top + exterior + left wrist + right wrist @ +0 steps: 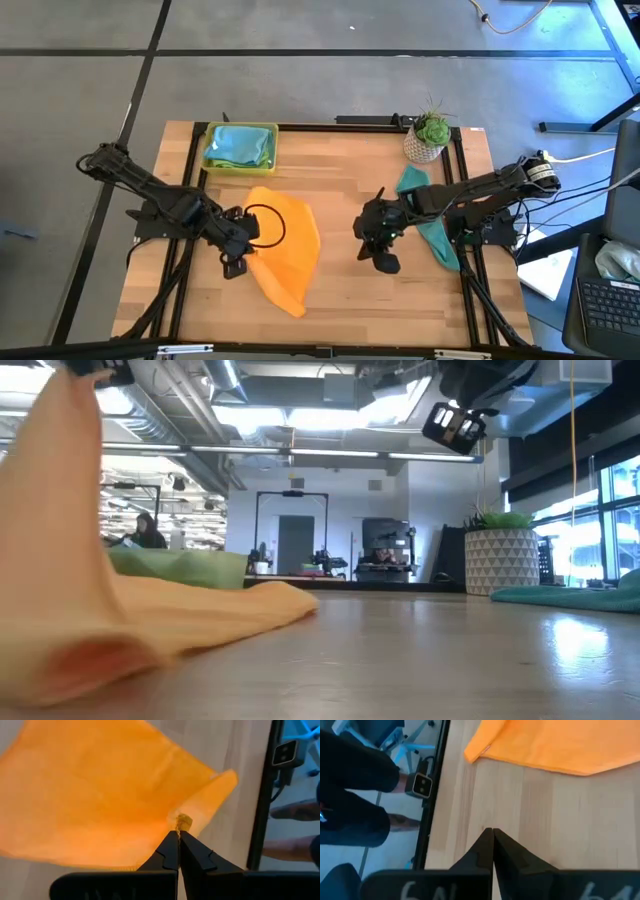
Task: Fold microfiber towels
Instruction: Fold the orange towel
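The left gripper (178, 836) is clamped on the orange towel's (285, 245) corner, lifted above the table; the right gripper (383, 250) hangs closed, empty; carry that corner evenly to the opposite edge.

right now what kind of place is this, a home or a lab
Most likely a robotics lab or open workshop: a wooden table with two mounted arms, exposed ceiling ducts, and more equipment racks in the room behind.
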Motion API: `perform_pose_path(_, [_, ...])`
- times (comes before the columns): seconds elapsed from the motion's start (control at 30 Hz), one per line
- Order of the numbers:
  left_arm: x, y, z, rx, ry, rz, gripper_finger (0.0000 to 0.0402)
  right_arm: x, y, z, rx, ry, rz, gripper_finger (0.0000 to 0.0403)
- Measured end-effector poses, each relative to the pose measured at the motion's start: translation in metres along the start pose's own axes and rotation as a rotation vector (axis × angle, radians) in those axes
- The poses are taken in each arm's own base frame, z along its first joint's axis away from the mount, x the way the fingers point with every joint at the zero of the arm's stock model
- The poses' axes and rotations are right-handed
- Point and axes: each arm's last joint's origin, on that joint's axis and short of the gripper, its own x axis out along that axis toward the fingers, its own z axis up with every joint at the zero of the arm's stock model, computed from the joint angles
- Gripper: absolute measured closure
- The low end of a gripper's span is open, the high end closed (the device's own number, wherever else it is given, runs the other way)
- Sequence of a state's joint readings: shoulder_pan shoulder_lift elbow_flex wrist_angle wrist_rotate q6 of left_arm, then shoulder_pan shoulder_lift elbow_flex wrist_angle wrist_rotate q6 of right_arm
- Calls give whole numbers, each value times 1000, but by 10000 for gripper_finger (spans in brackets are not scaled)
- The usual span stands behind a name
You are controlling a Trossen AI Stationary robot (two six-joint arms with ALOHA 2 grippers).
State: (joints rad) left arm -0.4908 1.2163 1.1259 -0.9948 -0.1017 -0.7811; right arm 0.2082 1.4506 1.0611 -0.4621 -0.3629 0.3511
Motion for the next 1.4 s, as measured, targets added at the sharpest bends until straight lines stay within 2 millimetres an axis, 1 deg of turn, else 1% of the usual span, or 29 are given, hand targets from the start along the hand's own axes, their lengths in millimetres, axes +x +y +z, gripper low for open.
perform_pose_path(0.1, [-6,-3,3,-4,-16,-16,402,0,0,3,-11,-34,-9,390])
perform_pose_path(0.23, [-14,-1,9,-11,-34,1,402,1,-2,6,-37,-76,-82,394])
perform_pose_path(0.33, [-30,4,20,-24,-79,45,402,-1,-5,12,-44,-128,-82,392])
perform_pose_path(0.43, [-51,10,37,-76,-188,93,402,-6,-7,21,-37,-208,-44,377])
perform_pose_path(0.57, [-75,20,56,-98,-292,110,402,-17,-15,39,-29,-371,-29,343])
perform_pose_path(0.67, [-88,26,65,-95,-334,113,402,-30,-28,54,46,-558,-105,312])
perform_pose_path(0.73, [-94,31,70,-80,-358,122,402,-40,-33,67,86,-727,-122,292])
perform_pose_path(0.8, [-101,36,75,-77,-379,136,402,-48,-36,80,105,-883,-91,271])
perform_pose_path(0.87, [-107,41,79,-80,-398,148,402,-49,-38,88,115,-972,-49,251])
perform_pose_path(0.93, [-111,46,82,-79,-406,153,402,-48,-39,94,124,-981,-35,234])
perform_pose_path(1.03, [-115,52,86,-81,-412,158,402,-46,-37,103,77,-953,-30,214])
perform_pose_path(1.2, [-128,55,90,-69,-437,116,402,-29,-44,119,-27,-916,-96,204])
perform_pose_path(1.4, [-145,53,92,-57,-478,54,402,-34,-49,165,-138,-981,-94,204])
